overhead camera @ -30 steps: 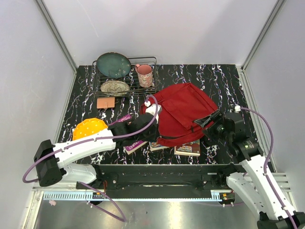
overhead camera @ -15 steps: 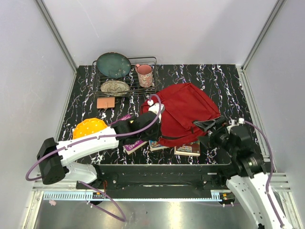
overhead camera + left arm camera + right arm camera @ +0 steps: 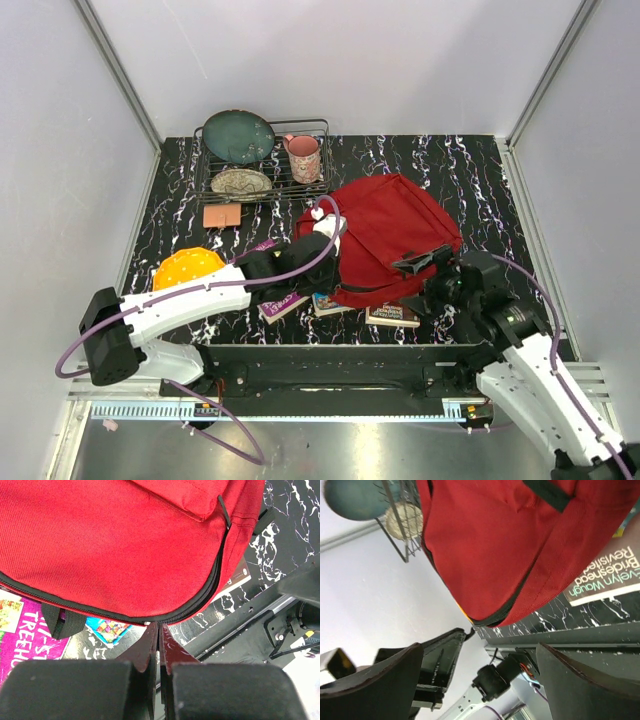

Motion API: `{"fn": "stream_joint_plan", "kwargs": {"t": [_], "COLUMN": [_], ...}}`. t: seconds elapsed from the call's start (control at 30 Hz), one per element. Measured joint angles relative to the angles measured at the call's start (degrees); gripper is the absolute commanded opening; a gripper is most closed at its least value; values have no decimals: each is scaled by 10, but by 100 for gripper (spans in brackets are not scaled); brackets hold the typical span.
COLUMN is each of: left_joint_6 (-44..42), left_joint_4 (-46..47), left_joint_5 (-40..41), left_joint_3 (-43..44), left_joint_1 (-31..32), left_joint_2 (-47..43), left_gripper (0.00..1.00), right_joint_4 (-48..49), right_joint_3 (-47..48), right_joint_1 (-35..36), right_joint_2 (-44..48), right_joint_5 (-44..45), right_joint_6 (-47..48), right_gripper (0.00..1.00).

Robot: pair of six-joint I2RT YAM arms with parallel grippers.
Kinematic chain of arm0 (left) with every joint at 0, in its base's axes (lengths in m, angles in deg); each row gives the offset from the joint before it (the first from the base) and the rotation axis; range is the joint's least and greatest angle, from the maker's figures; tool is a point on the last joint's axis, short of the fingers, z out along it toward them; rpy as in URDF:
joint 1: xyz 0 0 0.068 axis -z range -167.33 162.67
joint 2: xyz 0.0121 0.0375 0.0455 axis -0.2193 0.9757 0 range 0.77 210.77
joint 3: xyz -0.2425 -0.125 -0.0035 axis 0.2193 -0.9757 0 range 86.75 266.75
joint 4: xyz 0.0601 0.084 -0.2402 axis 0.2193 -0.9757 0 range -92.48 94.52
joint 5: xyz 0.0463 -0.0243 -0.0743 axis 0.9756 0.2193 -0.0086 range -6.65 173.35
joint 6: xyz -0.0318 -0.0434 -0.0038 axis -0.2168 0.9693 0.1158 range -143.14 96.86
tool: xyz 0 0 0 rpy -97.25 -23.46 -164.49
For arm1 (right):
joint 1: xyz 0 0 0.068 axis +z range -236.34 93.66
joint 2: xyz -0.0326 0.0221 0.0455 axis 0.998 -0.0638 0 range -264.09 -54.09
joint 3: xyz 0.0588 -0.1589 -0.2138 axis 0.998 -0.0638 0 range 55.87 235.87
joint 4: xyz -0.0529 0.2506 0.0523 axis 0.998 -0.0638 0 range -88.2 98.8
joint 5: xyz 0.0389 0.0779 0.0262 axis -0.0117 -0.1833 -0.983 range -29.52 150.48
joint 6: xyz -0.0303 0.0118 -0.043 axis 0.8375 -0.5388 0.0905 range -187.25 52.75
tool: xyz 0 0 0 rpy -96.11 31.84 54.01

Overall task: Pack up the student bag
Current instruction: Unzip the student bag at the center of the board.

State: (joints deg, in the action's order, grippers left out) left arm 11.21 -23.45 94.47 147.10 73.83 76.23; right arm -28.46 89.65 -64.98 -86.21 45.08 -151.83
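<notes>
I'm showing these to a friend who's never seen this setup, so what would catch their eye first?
The dark-red student bag sprawls mid-table, books poking out under its near edge. The left hand is pinched shut at its zip seam; the right hand gapes open by its near right corner. A wire rack with plates and a pink mug stands at the far left.

The large dark-red fabric backpack [image 3: 385,235] has black zips and black straps. The flat tabletop [image 3: 480,170] is black with white marble veining. The round glazed plate [image 3: 238,135] is teal, the ceramic mug [image 3: 304,157] pink, and the smaller round plate [image 3: 240,182] cream with a mottled pattern. The round plastic dish [image 3: 187,268] is orange. The thin paperback book [image 3: 25,635] is purple with white lettering.
</notes>
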Motion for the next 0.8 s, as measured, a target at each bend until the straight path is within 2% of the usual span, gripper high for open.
{"fn": "stream_joint_plan", "kwargs": {"t": [0.2, 0.3, 0.37, 0.43, 0.47, 0.5, 0.77, 0.8], "left_joint_6": [0, 0, 2, 2, 2, 3, 2, 2], "left_joint_4": [-7, -9, -11, -11, -11, -11, -12, -12], "left_joint_5": [0, 0, 0, 0, 0, 0, 0, 0], "left_joint_3": [15, 16, 16, 16, 16, 16, 16, 16], "left_joint_1": [0, 0, 0, 0, 0, 0, 0, 0], "left_joint_2": [8, 8, 8, 8, 8, 8, 6, 5], "left_gripper": [0, 0, 0, 0, 0, 0, 0, 0], "right_joint_4": [31, 68, 102, 131, 142, 151, 191, 195], "right_joint_3": [11, 13, 6, -3, -7, -9, -12, -12], "right_joint_1": [157, 194, 203, 206, 207, 207, 207, 208], "right_joint_2": [-99, -154, -176, -189, -196, -200, -235, -238], "right_joint_5": [73, 101, 116, 134, 145, 152, 191, 192], "right_joint_6": [-57, -86, -110, -132, -142, -149, -176, -177], "right_gripper": [100, 96, 90, 81, 73, 70, 57, 46]}}
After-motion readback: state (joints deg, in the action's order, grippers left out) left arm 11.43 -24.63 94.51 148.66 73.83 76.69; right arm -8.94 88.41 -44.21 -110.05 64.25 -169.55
